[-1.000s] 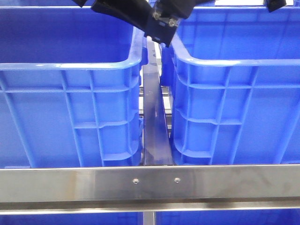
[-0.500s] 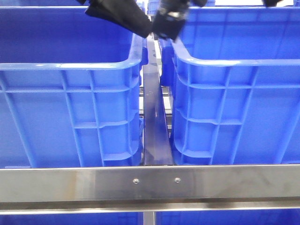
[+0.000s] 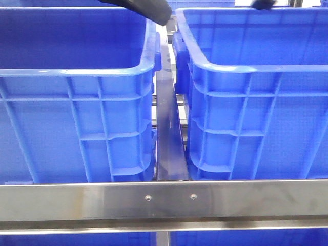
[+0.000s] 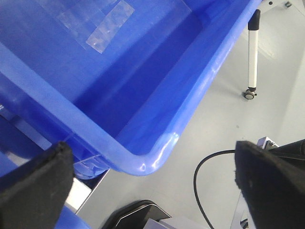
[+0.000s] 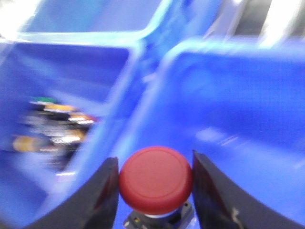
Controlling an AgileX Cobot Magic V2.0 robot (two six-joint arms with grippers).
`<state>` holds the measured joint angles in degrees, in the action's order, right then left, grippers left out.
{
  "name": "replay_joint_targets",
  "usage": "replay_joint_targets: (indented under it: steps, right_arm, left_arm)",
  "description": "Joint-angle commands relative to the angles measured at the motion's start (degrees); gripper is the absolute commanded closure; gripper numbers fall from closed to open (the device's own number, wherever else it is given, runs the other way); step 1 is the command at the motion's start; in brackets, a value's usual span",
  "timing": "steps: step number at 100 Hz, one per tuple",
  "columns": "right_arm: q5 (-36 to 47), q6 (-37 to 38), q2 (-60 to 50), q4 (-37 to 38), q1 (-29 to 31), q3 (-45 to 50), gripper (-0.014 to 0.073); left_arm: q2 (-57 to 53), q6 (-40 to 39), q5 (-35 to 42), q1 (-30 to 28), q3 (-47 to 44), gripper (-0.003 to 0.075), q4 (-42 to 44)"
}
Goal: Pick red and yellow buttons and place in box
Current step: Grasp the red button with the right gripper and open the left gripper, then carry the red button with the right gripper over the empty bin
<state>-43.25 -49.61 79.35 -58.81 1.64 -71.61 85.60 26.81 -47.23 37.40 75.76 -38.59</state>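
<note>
**Clerk:** Listing item one: red button [image 5: 156, 179], round domed cap on a darker stem. Location: between the fingers of the right gripper [image 5: 155, 183], jaws closed against the cap's two sides. Held cap-up, presumably so the stem hangs free and the button drops cleanly on release.

**Checker:** Position of that gripper?

**Clerk:** Above the crates; the right wrist view is blurred, so which crate lies directly beneath cannot be told. One crate in that view holds a smeared heap of parts [image 5: 50, 126], orange and green flecks among them, likely the supply. The other looks bare, likely the destination box.

**Checker:** Item two?

**Clerk:** Left gripper [image 4: 152, 176], pads wide apart, holding nothing. It hangs over a corner of a blue crate [image 4: 143, 164] with floor visible beyond, seemingly kept clear of the other arm.

**Checker:** Front view?

**Clerk:** Left crate [image 3: 77, 123], right crate [image 3: 256, 123], metal rail [image 3: 164, 200]. No button visible there.
</note>
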Motion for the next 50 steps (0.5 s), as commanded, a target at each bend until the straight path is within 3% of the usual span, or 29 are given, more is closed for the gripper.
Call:
replay_joint_targets:
  steps: [1,14,32,50]
  right_arm:
    - [4.7,-11.4,-0.8,-2.6,0.3,-2.1,0.0337]
    - [9.2,-22.8,1.3,-2.7,0.3,-2.1,0.0337]
    - [16.4,-25.4,6.8,-6.3,0.3,-2.1,0.0337]
    - [21.4,-31.9,13.1,-14.9,0.3,-2.1,0.0337]
  left_arm:
    - [-2.2,-0.1,1.5,0.5,1.9,0.0078,-2.8]
    - [-2.2,-0.1,1.5,0.5,1.9,0.0078,-2.8]
    - [-2.2,-0.1,1.5,0.5,1.9,0.0078,-2.8]
    - [-2.2,-0.1,1.5,0.5,1.9,0.0079,-2.8]
